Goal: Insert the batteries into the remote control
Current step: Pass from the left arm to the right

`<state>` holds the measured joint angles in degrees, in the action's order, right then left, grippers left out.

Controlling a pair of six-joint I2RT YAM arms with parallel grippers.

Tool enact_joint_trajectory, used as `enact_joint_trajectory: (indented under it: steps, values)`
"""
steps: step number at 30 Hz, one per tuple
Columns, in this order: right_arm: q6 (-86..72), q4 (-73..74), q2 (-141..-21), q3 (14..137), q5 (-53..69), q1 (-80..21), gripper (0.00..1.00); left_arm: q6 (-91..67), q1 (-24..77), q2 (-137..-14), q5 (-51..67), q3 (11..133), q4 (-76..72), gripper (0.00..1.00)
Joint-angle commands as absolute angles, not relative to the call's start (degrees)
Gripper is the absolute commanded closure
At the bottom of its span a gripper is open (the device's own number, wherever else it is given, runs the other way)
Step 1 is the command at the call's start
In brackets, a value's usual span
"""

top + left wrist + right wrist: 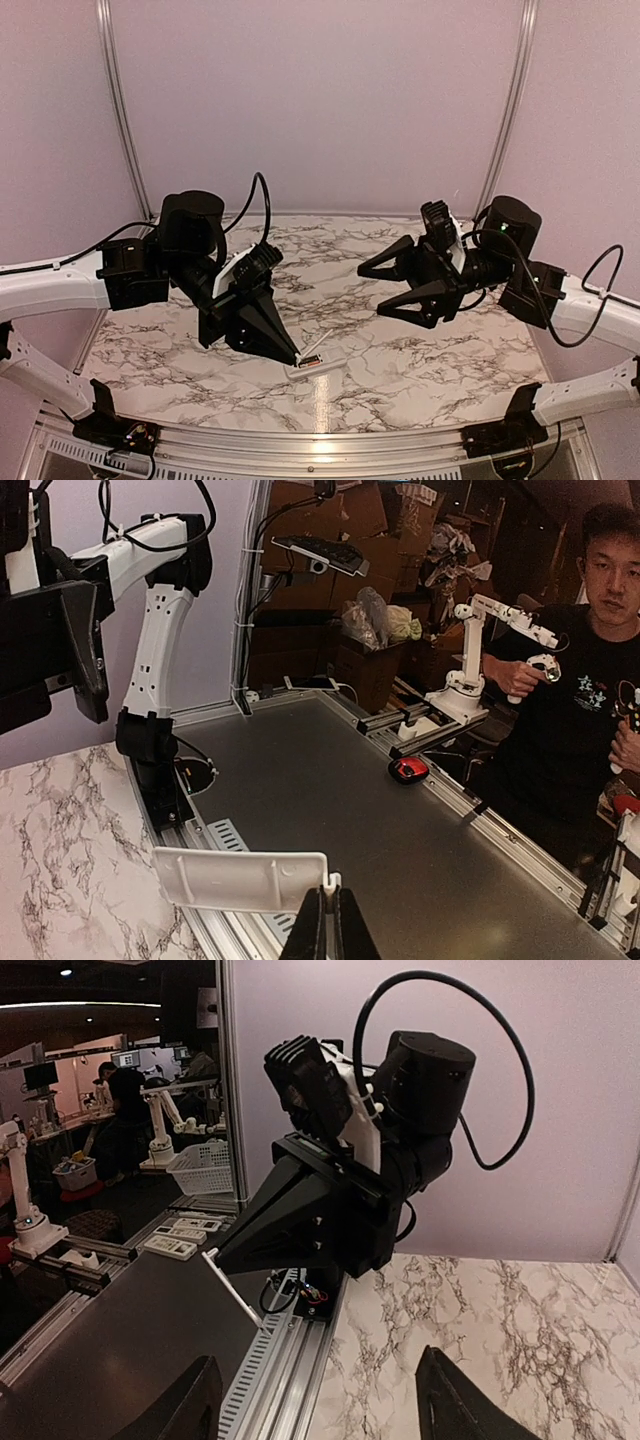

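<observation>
Remote control (303, 371) lies on marble table (450, 360) at 6 o'clock, long axis roughly 3-to-9. Red batteries (313, 362) look seated in it. Left gripper (330, 920), high above, pinches white battery cover (240, 878). Right gripper (372, 290) gapes empty at remote's 1 o'clock.

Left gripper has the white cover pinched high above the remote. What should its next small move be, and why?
Probably lower the cover onto the remote and line it up with the open recess. The left gripper is shut on the cover's edge high above the remote, and red batteries seem to sit in the recess already. The right gripper hangs open off to the side, holding nothing.
</observation>
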<state>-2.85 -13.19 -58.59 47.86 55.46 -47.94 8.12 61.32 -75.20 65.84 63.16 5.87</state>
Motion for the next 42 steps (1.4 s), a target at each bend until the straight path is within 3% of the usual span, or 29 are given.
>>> enact_joint_trajectory:
  steps: [1, 7, 15, 28, 42]
  values:
    - [4.81, -5.82, -61.92, 52.93, 56.73, -53.81, 0.39, 8.47, 61.44, -73.74, 70.3, 62.78, 6.07, 1.0]
    - [8.15, -2.5, -65.91, 57.03, 55.64, -58.86, 0.46, 8.63, 62.15, -73.65, 71.6, 62.16, 4.82, 1.0]
    - [8.83, -3.75, -70.27, 58.86, 56.75, -61.41, 0.49, 7.8, 62.75, -73.65, 71.8, 61.66, 1.6, 1.0]
    - [9.21, -2.99, -72.51, 61.43, 59.56, -64.65, 0.71, 6.23, 62.75, -73.74, 72.07, 61.13, -1.82, 1.0]
    - [9.25, -2.37, -73.56, 62.48, 59.88, -64.78, 0.84, 5.1, 63.37, -74.34, 72.55, 61.09, -4.13, 1.0]
